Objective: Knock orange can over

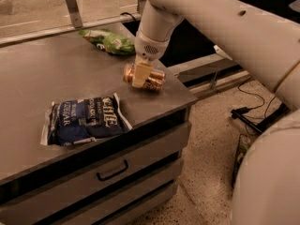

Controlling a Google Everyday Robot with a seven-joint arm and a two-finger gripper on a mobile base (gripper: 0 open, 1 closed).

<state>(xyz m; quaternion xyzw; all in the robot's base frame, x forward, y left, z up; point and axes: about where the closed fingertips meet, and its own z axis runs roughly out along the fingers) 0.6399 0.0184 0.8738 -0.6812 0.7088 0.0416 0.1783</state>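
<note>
Near the table's [42, 74] right edge, the pincer [140, 78] releases the orange can [157, 80], which lies sideways; its script is unreadable. Blue "Kettle" bag [86, 120] at front edge; green bag [107, 40] at far edge.

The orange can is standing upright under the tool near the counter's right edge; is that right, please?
Not quite: the camera view shows the orange can lying on its side, not upright. It is under the tool, near the counter's right edge.
</note>
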